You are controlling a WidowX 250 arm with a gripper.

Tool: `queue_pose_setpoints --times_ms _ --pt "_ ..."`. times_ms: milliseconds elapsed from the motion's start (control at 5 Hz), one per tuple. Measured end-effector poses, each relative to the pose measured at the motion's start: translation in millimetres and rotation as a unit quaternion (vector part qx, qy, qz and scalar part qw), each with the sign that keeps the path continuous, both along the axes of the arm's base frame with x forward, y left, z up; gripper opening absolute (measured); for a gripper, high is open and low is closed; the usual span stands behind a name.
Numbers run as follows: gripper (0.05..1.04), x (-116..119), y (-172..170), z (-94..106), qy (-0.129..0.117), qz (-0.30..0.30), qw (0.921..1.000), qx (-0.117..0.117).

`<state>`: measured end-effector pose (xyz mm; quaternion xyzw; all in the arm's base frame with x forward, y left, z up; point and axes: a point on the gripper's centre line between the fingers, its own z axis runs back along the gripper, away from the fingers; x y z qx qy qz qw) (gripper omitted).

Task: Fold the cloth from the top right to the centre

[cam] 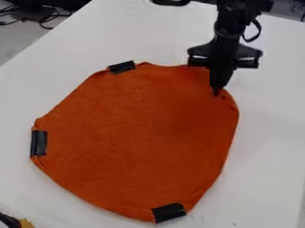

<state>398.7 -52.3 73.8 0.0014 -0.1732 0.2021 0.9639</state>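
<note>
My black gripper (pixel 216 92) hangs down from the top edge, its tip at the upper right edge of the orange cloth (pixel 137 133). The cloth lies mostly flat on the white table as a rounded, uneven shape, with a small ruffle right by the gripper's tip. Whether the gripper holds the cloth there cannot be told. Black tape covers the cloth's edge at the top, at the left and at the bottom right.
The white table (pixel 268 133) extends around the cloth. Dark cables (pixel 49 18) lie beyond its edge at the upper left. A black and yellow object (pixel 18 222) shows in the lower left corner.
</note>
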Motion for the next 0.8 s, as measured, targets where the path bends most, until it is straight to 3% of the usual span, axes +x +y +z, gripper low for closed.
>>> queue_pose_setpoints --times_ms 200,400,600,800 --pt "0.067 -23.6 10.6 8.2 -0.04 0.041 0.9984 -0.003" --pt "0.067 -49.9 48.1 2.7 -0.071 0.097 0.9925 -0.025" --pt "0.067 -74.6 84.3 -6.4 -0.085 0.133 0.9866 -0.04" --pt "0.067 -91.9 117.0 -11.5 -0.075 0.138 0.9872 -0.026"
